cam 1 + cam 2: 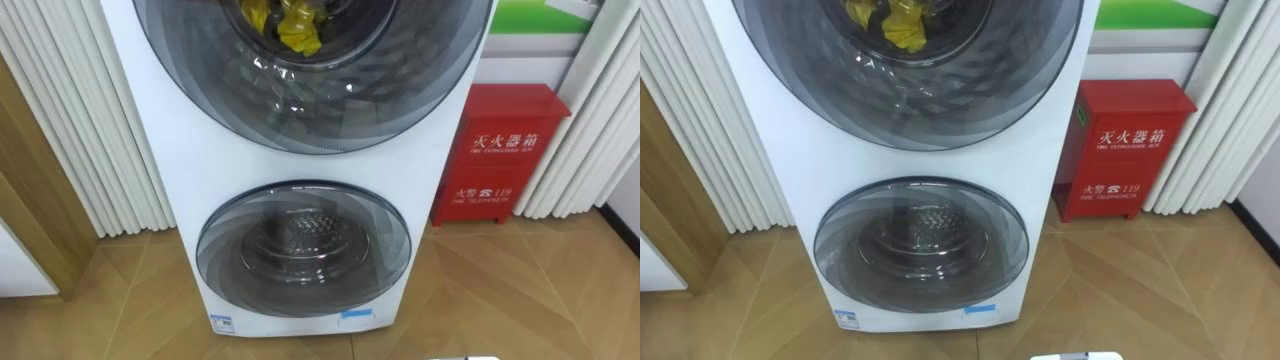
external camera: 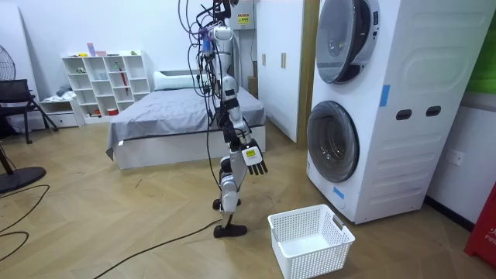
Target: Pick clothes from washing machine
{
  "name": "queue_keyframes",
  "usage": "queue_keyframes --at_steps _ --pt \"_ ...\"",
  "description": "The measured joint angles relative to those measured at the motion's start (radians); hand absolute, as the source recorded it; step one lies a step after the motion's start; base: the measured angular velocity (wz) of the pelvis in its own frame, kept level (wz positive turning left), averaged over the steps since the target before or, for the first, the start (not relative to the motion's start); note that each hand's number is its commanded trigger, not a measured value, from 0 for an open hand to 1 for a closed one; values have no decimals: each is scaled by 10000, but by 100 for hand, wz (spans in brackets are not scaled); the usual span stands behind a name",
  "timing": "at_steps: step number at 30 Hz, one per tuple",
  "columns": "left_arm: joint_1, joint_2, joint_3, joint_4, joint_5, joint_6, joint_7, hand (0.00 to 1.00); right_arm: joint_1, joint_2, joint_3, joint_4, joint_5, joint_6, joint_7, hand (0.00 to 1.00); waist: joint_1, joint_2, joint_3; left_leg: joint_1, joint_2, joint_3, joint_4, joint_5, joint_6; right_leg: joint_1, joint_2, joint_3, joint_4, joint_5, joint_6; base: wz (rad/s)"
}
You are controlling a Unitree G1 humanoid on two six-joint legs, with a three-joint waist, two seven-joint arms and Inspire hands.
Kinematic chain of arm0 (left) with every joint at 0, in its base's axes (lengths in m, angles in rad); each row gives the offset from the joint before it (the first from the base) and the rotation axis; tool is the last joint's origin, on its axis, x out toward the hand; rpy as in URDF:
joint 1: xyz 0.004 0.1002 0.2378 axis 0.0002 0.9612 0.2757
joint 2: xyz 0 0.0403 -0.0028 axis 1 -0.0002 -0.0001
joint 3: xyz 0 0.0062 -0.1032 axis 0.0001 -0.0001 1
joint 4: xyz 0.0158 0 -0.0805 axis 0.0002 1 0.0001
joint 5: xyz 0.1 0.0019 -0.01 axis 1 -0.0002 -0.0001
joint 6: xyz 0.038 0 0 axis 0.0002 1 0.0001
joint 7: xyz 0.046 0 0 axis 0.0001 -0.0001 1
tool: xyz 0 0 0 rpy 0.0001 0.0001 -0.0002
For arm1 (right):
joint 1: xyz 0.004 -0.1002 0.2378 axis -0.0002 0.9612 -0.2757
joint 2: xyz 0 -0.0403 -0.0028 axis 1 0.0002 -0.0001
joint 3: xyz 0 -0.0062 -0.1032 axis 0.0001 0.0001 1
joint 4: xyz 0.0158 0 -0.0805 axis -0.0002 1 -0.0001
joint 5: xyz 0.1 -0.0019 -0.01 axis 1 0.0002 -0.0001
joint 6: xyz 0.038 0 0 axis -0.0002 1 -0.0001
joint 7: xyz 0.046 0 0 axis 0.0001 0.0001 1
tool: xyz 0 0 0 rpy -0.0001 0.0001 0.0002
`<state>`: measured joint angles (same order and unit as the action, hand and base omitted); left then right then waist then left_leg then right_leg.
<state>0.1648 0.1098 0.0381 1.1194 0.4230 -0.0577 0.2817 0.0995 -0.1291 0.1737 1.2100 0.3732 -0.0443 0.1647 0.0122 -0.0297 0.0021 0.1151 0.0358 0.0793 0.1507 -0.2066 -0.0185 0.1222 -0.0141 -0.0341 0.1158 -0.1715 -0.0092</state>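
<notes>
- My right hand (image 2: 254, 160) hangs at hip height in front of the robot, fingers straight, pointing down and loosely spread, holding nothing.
- The washing machine (image 2: 403, 93) stands ahead of that hand, well apart from it, and the robot faces it.
- The yellow clothes (image 1: 290, 25) lie in the upper drum, ahead of the hand and well above it.
- The lower door (image 1: 303, 248) sits straight ahead of the hand at about its level, and I can see the bare metal drum behind its glass.
- A white basket (image 2: 322, 260) rests on the floor below and ahead of the hand, between the robot and the machine.
- A red cabinet (image 1: 500, 150) stands past the machine, off to the hand's right.
</notes>
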Motion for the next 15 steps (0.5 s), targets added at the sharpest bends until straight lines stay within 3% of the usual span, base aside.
queue_keyframes --at_steps 4,15 --pt "27 0 -21 2 -203 38 -2 0 10 -4 11 0 89 13 69 0 1 48 35 -4 0 1 -1 0 0 -3 1 -7 -2 0 0 0" --pt "2 -3 -15 -2 -200 38 -7 0 19 2 13 5 175 12 131 0 14 24 7 -12 0 4 -1 0 0 -5 4 -3 0 0 0 0"
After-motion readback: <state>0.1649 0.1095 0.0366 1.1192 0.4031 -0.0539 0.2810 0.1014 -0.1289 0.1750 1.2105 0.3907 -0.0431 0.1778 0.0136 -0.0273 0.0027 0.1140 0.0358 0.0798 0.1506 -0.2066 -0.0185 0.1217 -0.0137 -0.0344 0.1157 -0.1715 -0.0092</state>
